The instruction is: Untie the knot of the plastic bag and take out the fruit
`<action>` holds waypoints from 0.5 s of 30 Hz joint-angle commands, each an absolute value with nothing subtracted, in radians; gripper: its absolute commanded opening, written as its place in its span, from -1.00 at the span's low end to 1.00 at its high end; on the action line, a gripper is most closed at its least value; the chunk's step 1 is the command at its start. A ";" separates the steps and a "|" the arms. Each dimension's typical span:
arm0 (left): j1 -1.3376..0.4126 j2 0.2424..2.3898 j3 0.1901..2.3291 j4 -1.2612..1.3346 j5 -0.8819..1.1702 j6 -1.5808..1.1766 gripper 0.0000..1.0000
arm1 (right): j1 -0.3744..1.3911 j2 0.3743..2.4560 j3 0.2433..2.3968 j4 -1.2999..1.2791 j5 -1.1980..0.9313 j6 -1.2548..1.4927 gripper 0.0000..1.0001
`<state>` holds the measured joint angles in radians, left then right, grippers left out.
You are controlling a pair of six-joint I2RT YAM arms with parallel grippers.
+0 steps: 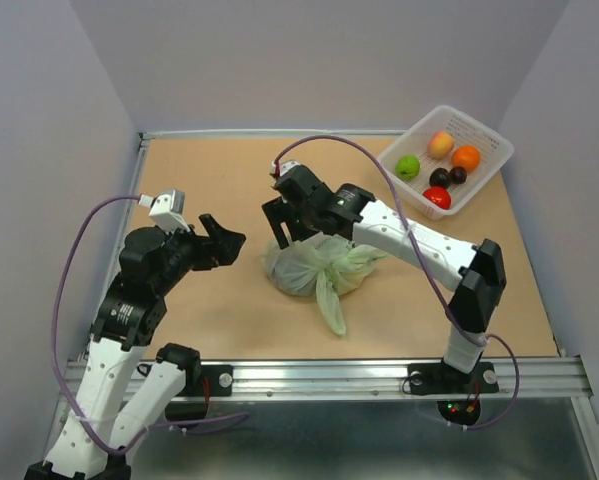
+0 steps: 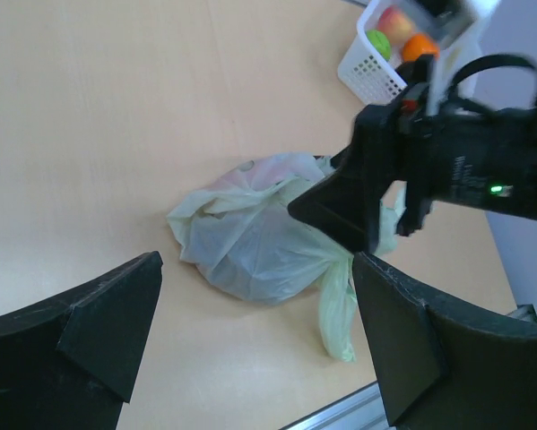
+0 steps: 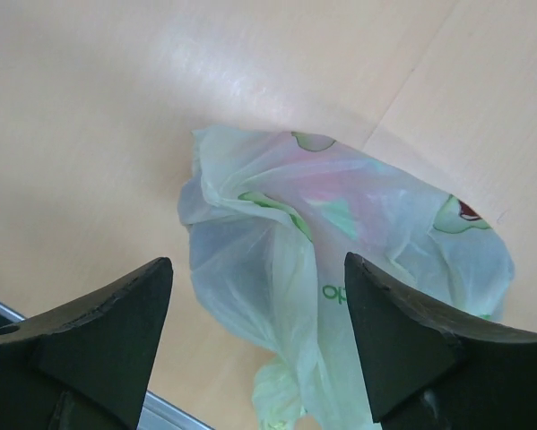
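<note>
Your left gripper (image 1: 226, 238) hovers just left of the plastic bag (image 1: 304, 268), fingers spread wide with nothing between them and clear of the plastic. Your right gripper (image 1: 285, 222) hangs above the bag's far left side, fingers likewise apart and empty. You have the bag near the middle of the table (image 1: 199, 170), closed, its knot (image 1: 331, 266) toward the right with a loose tail trailing to the near edge. You can see the fruit (image 3: 340, 193) only as a pink blur through the plastic. Well apart, a white basket (image 1: 487, 140) stands in the far right corner.
</note>
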<state>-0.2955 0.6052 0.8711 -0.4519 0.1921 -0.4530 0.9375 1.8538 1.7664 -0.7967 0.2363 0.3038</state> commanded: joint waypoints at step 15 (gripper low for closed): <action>-0.665 0.980 0.940 -0.245 0.120 -0.400 0.97 | 0.796 1.238 1.212 -0.721 0.357 0.402 0.62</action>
